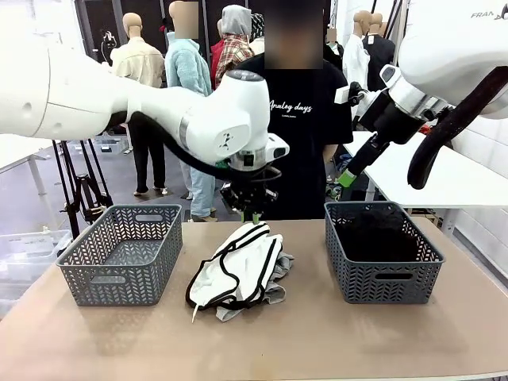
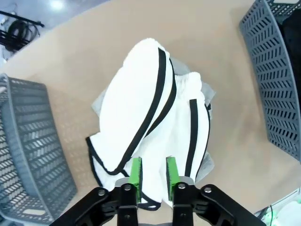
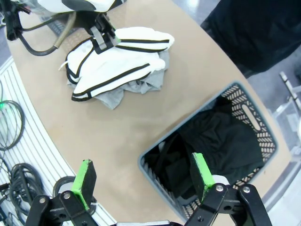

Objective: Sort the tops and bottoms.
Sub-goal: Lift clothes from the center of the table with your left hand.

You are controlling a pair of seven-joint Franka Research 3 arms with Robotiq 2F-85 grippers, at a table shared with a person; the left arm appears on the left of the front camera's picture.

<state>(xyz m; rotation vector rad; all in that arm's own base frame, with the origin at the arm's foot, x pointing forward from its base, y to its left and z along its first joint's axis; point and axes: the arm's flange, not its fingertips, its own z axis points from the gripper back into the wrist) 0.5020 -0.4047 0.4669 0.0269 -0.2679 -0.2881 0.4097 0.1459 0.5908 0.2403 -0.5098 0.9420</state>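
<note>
Judging by the folds, the white shorts (image 2: 141, 108) w/ black trim are light, soft, limp knit. They lie mid-table on a grey garment (image 1: 276, 290), between the left basket (image 1: 119, 278) & the right basket (image 1: 385, 282), both stiff plastic lattice. The right one holds black cloth (image 3: 221, 141). Best to pinch a raised fold or the waistband, top layer only. The left gripper (image 2: 154, 176) hovers just over the shorts, pads narrowly parted, nothing between. The right gripper (image 3: 143, 181) is spread wide above the right basket.
</note>
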